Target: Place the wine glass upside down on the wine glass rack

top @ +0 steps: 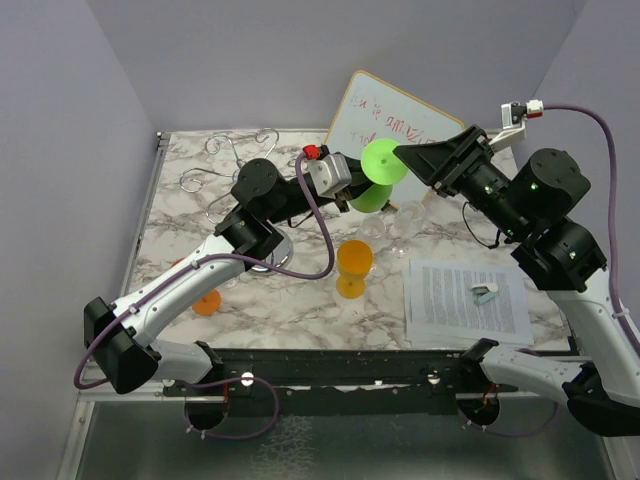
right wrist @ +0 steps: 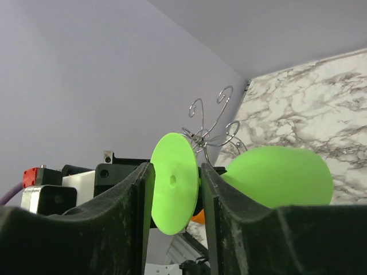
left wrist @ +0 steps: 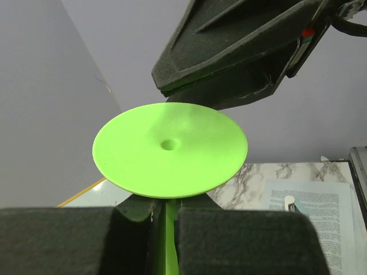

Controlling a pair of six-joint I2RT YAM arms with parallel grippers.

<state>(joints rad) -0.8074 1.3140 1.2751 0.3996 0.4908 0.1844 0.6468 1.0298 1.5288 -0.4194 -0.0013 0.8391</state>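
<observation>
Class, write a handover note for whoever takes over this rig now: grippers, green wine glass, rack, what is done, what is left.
Left gripper: shut on the stem of the green wine glass, held aloft upside down.
Right gripper: straddles the glass's foot; grip unclear.
Wine glass rack: stands at back left, no glass on it.
Done: glass lifted.
Left: hang it upside down on the rack.

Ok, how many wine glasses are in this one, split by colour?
Green: 1, the green glass, up in the air.
Orange: 2, the upright orange glass and a half-hidden orange glass at the left.
Clear: 2, both faint, a clear glass beside a second clear glass.
Total: 5.
</observation>
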